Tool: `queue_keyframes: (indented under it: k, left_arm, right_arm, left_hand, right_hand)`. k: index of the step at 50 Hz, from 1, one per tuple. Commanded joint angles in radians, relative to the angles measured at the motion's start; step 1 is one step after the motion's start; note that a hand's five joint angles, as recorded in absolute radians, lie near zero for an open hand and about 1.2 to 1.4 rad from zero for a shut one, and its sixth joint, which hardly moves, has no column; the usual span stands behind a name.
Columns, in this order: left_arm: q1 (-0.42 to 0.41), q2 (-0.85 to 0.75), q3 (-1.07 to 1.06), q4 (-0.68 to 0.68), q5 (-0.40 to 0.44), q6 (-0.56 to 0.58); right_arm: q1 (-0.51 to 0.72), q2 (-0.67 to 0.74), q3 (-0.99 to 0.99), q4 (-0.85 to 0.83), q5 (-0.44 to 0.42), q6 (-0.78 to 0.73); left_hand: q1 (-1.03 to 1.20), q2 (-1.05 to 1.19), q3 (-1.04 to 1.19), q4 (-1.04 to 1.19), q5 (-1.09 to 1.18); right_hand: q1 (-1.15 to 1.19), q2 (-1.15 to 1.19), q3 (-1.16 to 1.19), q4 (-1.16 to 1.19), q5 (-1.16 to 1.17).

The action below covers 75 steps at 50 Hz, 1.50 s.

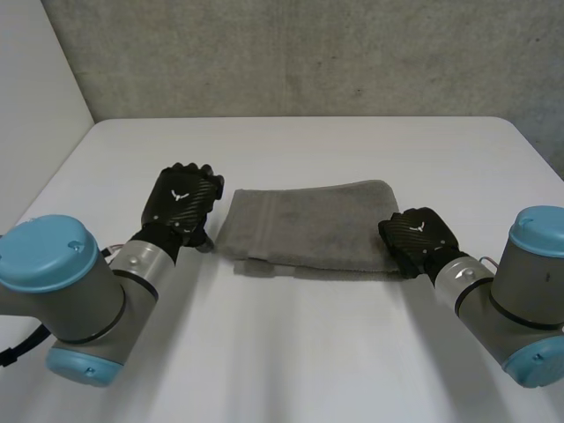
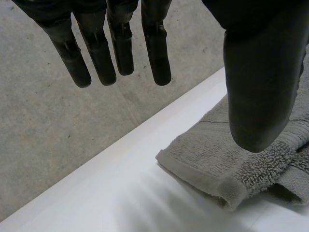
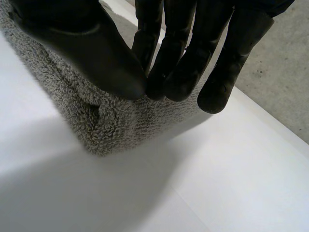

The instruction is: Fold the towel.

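Nearest the head camera sit the grey joints and light-blue caps of the left arm (image 1: 62,291) and right arm (image 1: 529,291), one to each side of the folded grey terry towel (image 1: 308,225). That towel lies as a long flat band on the smooth white table (image 1: 308,352), well short of the table's far edge. Beyond that edge rises a rough grey concrete wall (image 1: 308,53). In the left wrist view the grey concrete wall (image 2: 58,130) shows past the table's edge.

Just beside the towel's left end hangs the black left hand (image 1: 181,201), knuckles up and clear of the cloth. Its fingers (image 2: 157,43) are straight and spread well away from the thumb (image 2: 260,87), with nothing between them.

On the towel's right end rests the black right hand (image 1: 416,236). Its thumb (image 3: 96,53) and fingers (image 3: 174,58) are drawn together, pinching the terry at that folded corner, which humps up under them.
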<state>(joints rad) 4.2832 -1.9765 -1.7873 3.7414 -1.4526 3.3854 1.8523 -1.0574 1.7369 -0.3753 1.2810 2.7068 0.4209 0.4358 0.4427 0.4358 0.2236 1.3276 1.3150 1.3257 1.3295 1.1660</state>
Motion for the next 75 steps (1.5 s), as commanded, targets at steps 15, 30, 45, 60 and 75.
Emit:
queue_keyframes:
  k: [15, 30, 45, 60, 75]
  left_arm:
    - [0.006, 0.005, -0.009, 0.006, 0.002, 0.000]
    - [0.007, 0.005, -0.014, 0.012, 0.002, -0.001]
    - [0.009, 0.002, -0.017, 0.032, 0.002, -0.001]
    - [0.009, -0.004, -0.017, 0.032, 0.003, -0.001]
    - [0.009, -0.001, -0.017, 0.032, 0.002, -0.001]
  right_arm:
    - [-0.074, -0.067, 0.026, 0.142, -0.043, -0.001]
    - [-0.071, -0.064, 0.070, 0.015, -0.034, 0.025]
    - [-0.064, -0.010, 0.033, -0.013, -0.034, 0.125]
    - [-0.061, 0.047, 0.001, -0.031, -0.023, 0.126]
    - [-0.149, -0.090, 0.052, 0.038, -0.040, 0.085]
  left_hand:
    - [-0.037, -0.052, -0.059, -0.052, -0.014]
    - [-0.040, -0.055, -0.062, -0.055, -0.017]
    - [-0.040, -0.055, -0.062, -0.055, -0.017]
    - [-0.040, -0.055, -0.062, -0.055, -0.017]
    - [-0.064, -0.078, -0.085, -0.078, -0.041]
  right_hand:
    - [-0.784, -0.772, -0.782, -0.786, -0.797]
    - [-0.790, -0.778, -0.789, -0.792, -0.803]
    - [-0.726, -0.713, -0.724, -0.728, -0.739]
    - [0.069, 0.081, 0.071, 0.067, 0.056]
    - [0.069, 0.081, 0.071, 0.067, 0.056]
